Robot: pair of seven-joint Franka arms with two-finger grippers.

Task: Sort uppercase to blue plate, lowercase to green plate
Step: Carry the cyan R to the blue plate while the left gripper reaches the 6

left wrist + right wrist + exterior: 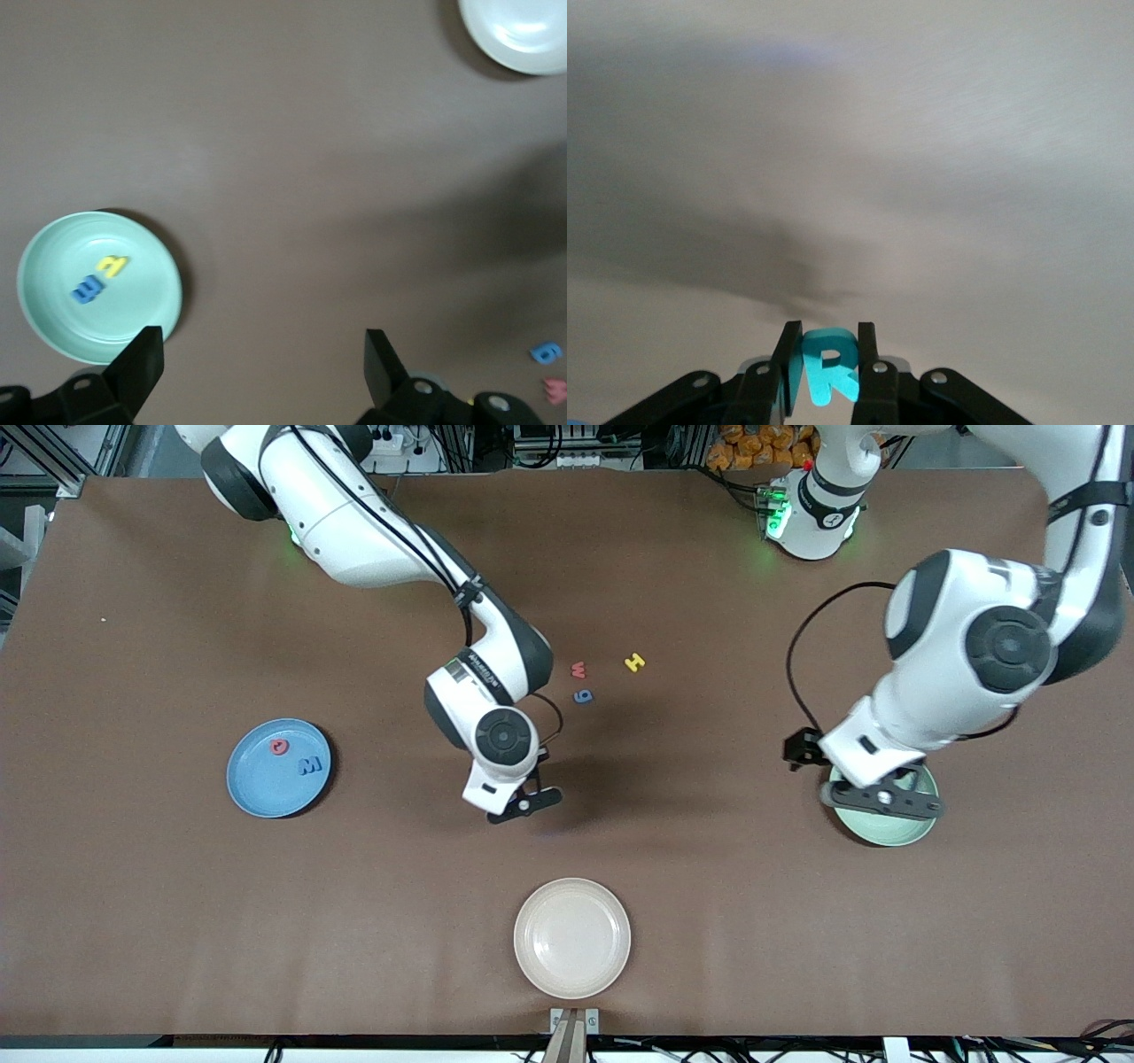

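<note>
Over the bare brown table (177, 921), between the blue plate (257, 793) and the cream plate (572, 937), the right gripper (524, 804) hung with its fingers clamped on the teal R (829, 368), a capital lifted clear of the surface. By my reading the step in hand was the carry: the next move called for a swing toward the right arm's end of the table, a descent over the blue plate, and a release beside the red O (279, 747) and blue M (310, 764) lying in it. No object lay on that route.

The left gripper (881, 802) was moving over the green plate (886, 834), fingers wide apart and holding nothing; a yellow letter (112, 264) and a blue letter (86, 289) lay inside that plate. Three pieces remained unsorted mid-table, close together: the yellow H (634, 662), the red w (578, 669) and a small blue letter (582, 696).
</note>
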